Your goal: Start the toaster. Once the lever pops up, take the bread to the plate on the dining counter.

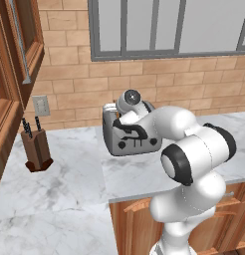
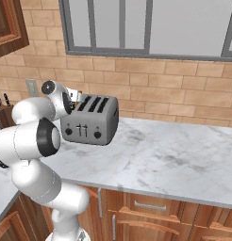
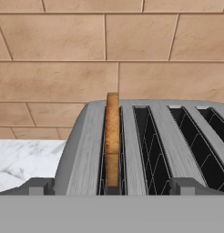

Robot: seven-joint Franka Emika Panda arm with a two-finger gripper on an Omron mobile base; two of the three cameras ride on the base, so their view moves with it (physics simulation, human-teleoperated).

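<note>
The toaster [image 2: 89, 121] stands on the marble counter [image 2: 174, 155] near the brick wall [image 2: 151, 89], under the window [image 2: 151, 26], with its knobbed front facing the counter's front edge. The bread [image 3: 112, 136] stands upright in the outermost slot at the toaster's left end, its top edge sticking up above the slot; the other three slots show dark wire racks. The hand [image 3: 112, 186] hovers just over that end of the toaster, spread wide, with one fingertip [image 3: 41, 186] left of the bread's slot and the other on the far side of the next slot; it holds nothing. A knife block [image 1: 37, 149] sits far off along the counter's left stretch, below a wall outlet [image 1: 41, 105].
</note>
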